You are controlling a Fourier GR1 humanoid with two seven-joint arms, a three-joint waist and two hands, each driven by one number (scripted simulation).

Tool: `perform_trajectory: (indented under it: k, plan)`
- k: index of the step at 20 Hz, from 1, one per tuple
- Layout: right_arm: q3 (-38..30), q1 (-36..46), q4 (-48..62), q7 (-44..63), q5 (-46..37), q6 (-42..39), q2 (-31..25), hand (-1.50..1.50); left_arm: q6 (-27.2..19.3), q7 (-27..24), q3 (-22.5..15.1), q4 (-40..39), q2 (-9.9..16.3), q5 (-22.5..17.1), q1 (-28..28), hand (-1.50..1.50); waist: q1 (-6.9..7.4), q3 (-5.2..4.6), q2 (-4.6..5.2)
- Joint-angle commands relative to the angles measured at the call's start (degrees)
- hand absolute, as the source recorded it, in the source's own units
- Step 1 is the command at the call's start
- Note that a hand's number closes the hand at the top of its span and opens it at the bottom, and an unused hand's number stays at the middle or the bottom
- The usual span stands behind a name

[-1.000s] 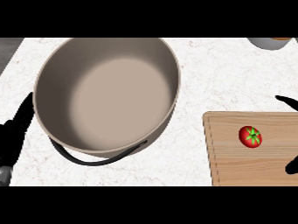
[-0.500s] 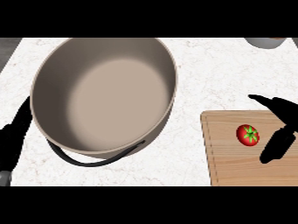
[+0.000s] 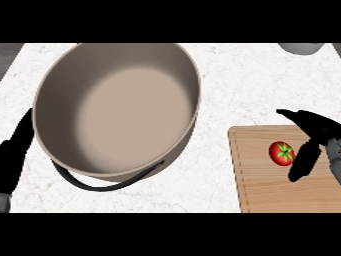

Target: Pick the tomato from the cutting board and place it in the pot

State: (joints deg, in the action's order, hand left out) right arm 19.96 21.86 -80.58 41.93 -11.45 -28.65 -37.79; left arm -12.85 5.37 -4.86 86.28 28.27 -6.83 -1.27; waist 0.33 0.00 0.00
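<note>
The tomato (image 3: 281, 152) lies on the wooden cutting board (image 3: 276, 192) at the near right of the white speckled surface (image 3: 247, 85), toward the board's far side. The right hand (image 3: 317, 137) hangs over the board just right of the tomato, its fingers spread, one reaching left beyond the tomato's far side and another pointing down along its right side (whether they touch it cannot be told). The big beige pot (image 3: 117, 107) stands left of the board, apart from it, dark handle on its near side. The left hand (image 3: 7, 160) rests at the near left edge, fingers straight, beside the pot.
</note>
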Motion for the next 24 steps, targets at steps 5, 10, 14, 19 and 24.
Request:
perform_trajectory:
  k: [5,10,14,19,24]
  plan:
    - [-0.6,0.2,5.2,0.6,-9.2,0.1,9.0,-1.5,1.6,1.1,2.6,4.8,-2.5,2.5,-4.2,0.0,0.15,0.01,-0.03]
    - [-2.9,-2.6,9.0,-6.8,-14.8,0.6,8.6,-1.5,5.7,0.7,5.9,1.0,-2.4,3.0,-1.4,0.0,-0.11,0.01,0.0]
    - [-5.2,1.5,15.7,-9.0,-17.9,0.2,11.9,-1.5,6.4,0.2,7.5,-2.6,-4.4,4.8,2.0,0.0,-0.08,0.0,0.05]
    - [-7.7,-1.7,10.2,-9.8,-18.6,-5.0,10.2,-1.5,7.1,4.0,8.4,1.9,-5.8,6.3,0.7,0.0,-0.26,0.0,-0.04]
    - [-6.1,-1.9,11.4,-15.5,-23.1,-2.5,12.2,1.5,5.5,2.3,6.4,2.3,-9.2,9.8,-0.9,0.0,-0.19,0.0,-0.02]
